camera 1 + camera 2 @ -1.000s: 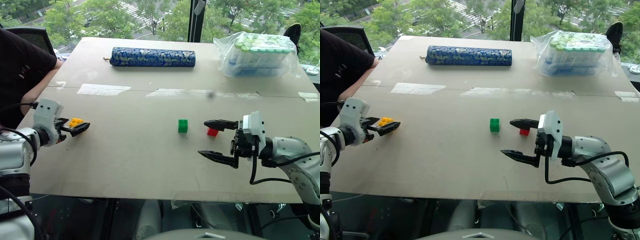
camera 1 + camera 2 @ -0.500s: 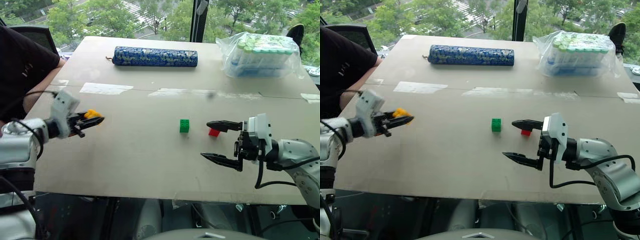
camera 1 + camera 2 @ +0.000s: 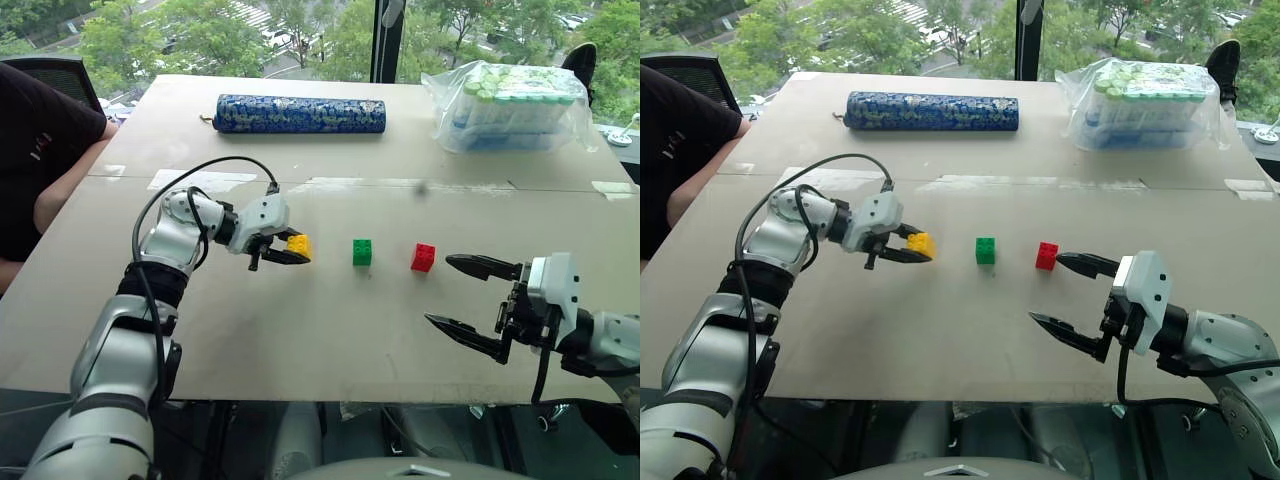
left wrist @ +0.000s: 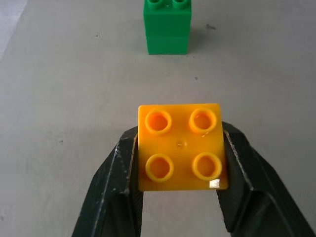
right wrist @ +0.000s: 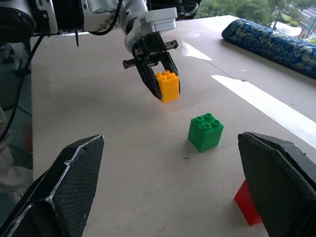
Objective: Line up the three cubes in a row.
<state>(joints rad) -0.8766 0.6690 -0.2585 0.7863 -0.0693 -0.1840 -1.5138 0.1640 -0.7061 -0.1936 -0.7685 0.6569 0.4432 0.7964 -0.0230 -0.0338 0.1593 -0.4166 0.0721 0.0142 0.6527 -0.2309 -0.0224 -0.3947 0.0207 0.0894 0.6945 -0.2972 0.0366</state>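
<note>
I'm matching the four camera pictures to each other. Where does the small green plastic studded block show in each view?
Left eye view: green plastic studded block mid-table, between the yellow block and the red block.
Right eye view: same spot, slightly further left in the picture.
Left wrist view: at the top edge, beyond the yellow block.
Right wrist view: centre, on the table.
Shared landmark: the yellow block clamped in the left gripper.
</note>
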